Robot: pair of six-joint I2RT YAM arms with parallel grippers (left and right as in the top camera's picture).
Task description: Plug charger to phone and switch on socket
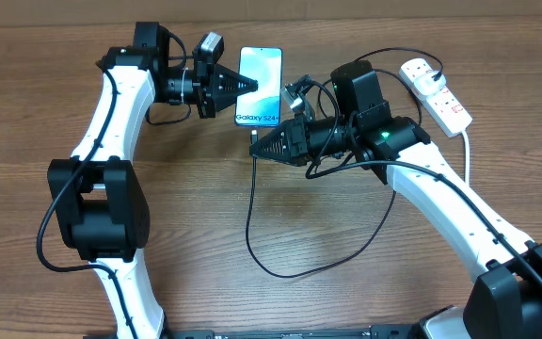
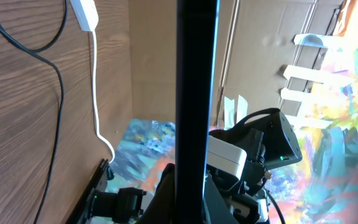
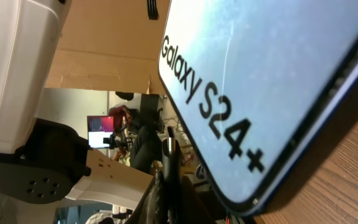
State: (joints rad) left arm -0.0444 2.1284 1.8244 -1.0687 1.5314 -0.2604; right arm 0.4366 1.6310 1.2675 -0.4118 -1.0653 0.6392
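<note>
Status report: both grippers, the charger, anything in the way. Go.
Left gripper shut on phone edge. Right gripper holds charger tip just short of phone's end, not plugged in. Socket off right, no gripper on it. Nothing blocking.

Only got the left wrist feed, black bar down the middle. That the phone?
Observer: Yes. Overhead shows the left fingers gripping the phone by one long side, screen up.
Operator: Right side?
Observer: The right fingers pinch the charger tip. The right wrist view shows its metal end bare beside the phone's bottom corner, not inserted.
Operator: Switch on yet?
Observer: Too small to tell. The power strip lies top right in the overhead view, with no fingers near it.
</note>
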